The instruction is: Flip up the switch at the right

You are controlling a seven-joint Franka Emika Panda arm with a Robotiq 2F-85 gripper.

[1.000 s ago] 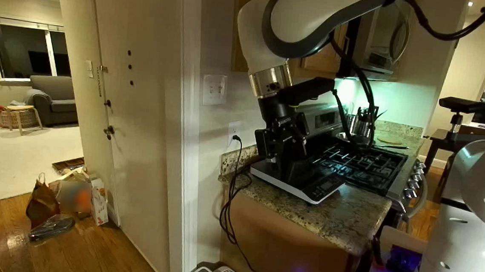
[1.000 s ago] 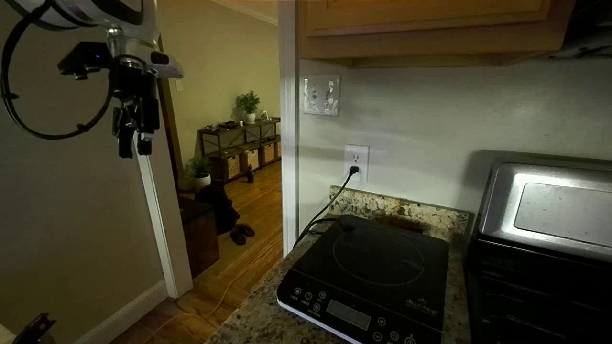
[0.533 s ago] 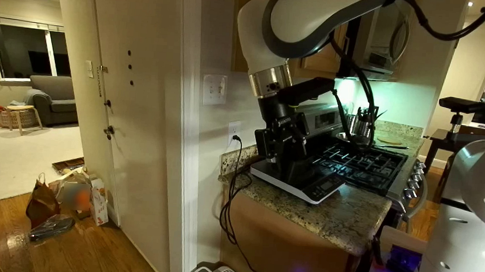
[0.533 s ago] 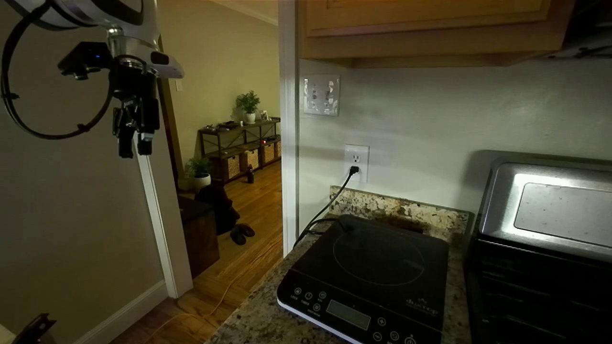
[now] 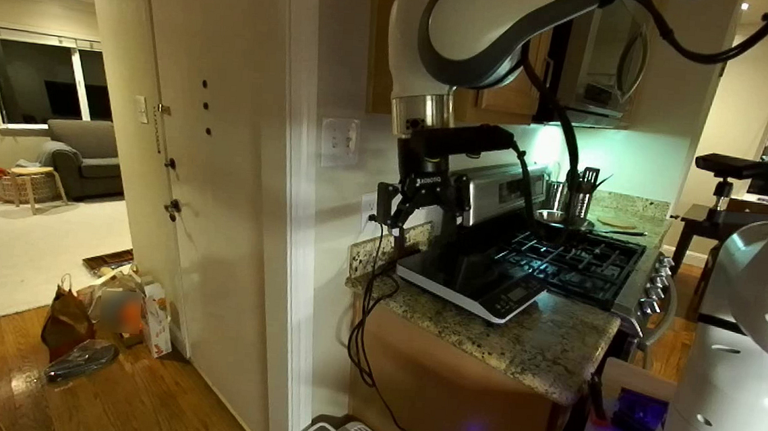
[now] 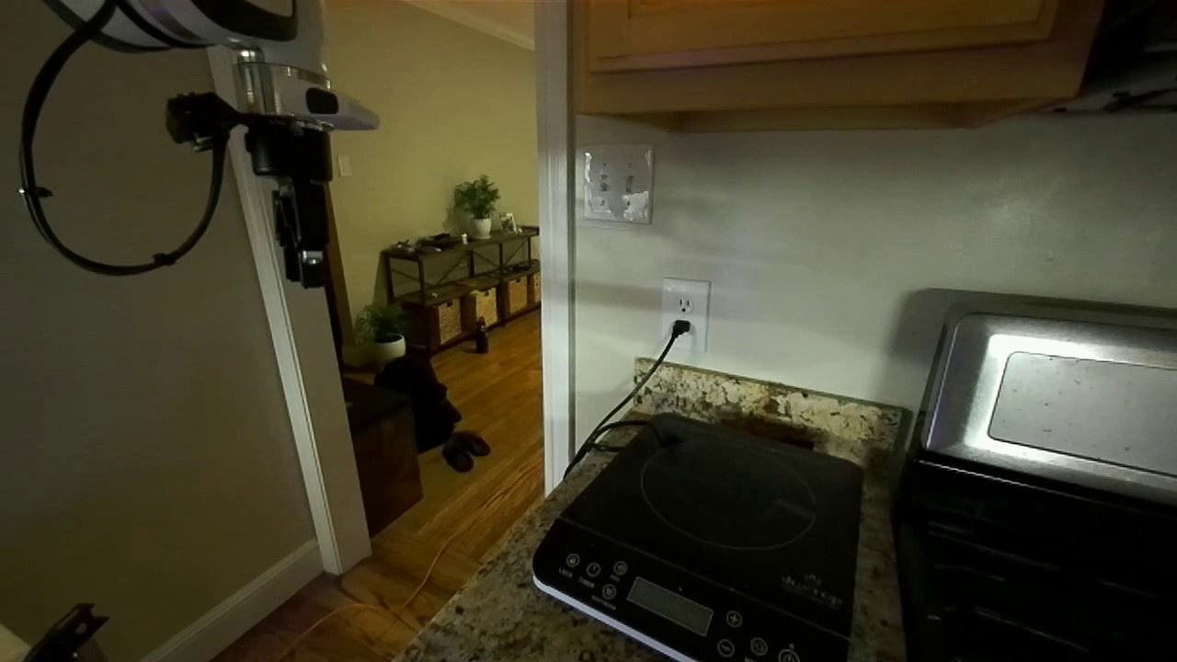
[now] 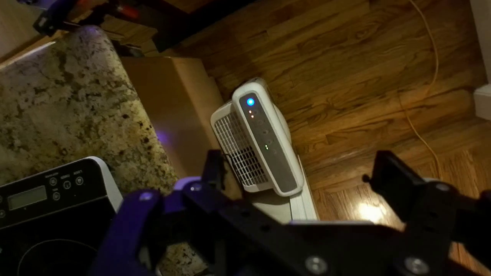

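Two fingers (image 7: 395, 178) of the claw (image 7: 301, 165) stand wide apart, pointing down. Well away from it, the switch (image 6: 629, 183) sits on the wall (image 6: 828, 230) above the outlet (image 6: 690, 303), showing higher than the fingertips (image 6: 311, 272) in both exterior views.

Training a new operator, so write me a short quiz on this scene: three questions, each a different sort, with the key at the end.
1. True or false: the fingers stand open.
2. Choose one: in both exterior views, the outlet plate sits (A) above, (B) level with, (C) below the switch plate.
3. Fill in: in the wrist view, the largest light on the white appliance glows ____.

Key: 1. True. 2. C. 3. Blue.
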